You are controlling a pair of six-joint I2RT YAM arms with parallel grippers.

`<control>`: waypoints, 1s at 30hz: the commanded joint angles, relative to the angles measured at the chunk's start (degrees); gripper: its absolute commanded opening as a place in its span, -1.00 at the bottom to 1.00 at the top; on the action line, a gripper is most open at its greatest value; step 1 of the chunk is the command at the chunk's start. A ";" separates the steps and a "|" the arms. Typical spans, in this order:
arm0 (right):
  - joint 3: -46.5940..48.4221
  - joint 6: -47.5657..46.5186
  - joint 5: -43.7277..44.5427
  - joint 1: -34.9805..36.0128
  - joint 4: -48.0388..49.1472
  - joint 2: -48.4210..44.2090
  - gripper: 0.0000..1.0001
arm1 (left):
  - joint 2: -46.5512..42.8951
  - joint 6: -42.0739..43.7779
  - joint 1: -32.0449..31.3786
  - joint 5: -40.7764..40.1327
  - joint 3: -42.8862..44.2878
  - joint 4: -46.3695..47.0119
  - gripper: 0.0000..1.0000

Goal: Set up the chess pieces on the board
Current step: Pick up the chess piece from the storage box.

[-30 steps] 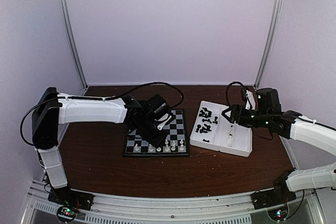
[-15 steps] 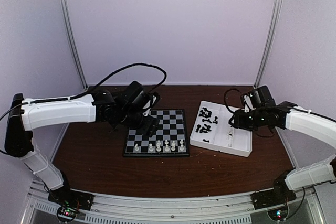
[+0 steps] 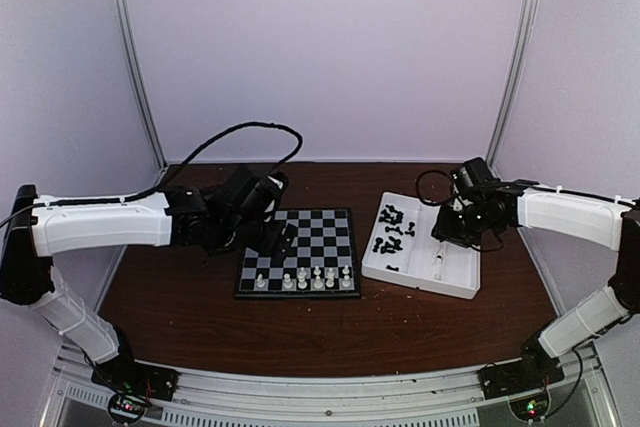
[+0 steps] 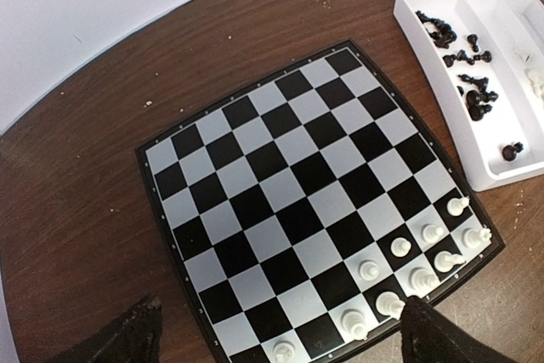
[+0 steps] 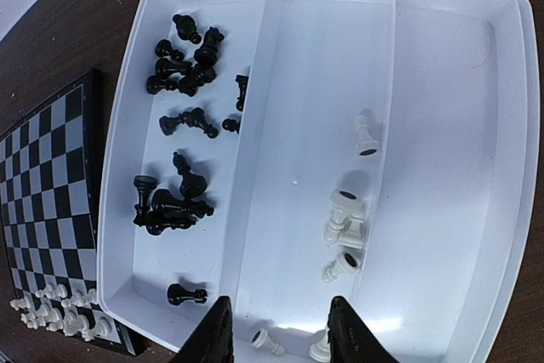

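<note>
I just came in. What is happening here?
A robot is setting up chess. Its left gripper hangs open and empty over the board, where several white pieces stand in the near rows. The right gripper, jaws apart, hovers over spare white pieces lying in the tray; the black pieces lie in another compartment.

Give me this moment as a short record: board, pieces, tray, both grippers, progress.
board: chessboard lying flat, left of the tray
white pieces on board: about ten, in the two rows nearest the robot
tray: white divided tray
black pieces: all in the tray compartment nearest the board
white pieces in tray: several, middle compartment
left gripper: open above the board, holding nothing
right gripper: jaws apart over the tray's white pieces, nothing gripped
progress: white partly placed, black not started
</note>
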 commanded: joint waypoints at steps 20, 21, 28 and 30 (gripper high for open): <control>8.50 10.17 9.08 0.41 -3.16 15.88 -0.33 | -7.57 5.28 -0.15 -1.66 -6.64 9.86 0.95; 8.81 10.26 9.06 0.41 -3.21 16.51 -0.33 | -7.53 5.37 -0.11 -1.72 -6.68 9.87 0.95; 9.50 12.07 10.83 0.58 -3.82 19.40 -0.35 | -6.84 5.83 -0.13 -1.78 -6.29 9.39 0.95; 10.04 12.18 11.05 0.58 -4.41 20.29 -0.37 | -6.65 5.83 -0.15 -1.71 -6.28 9.43 0.95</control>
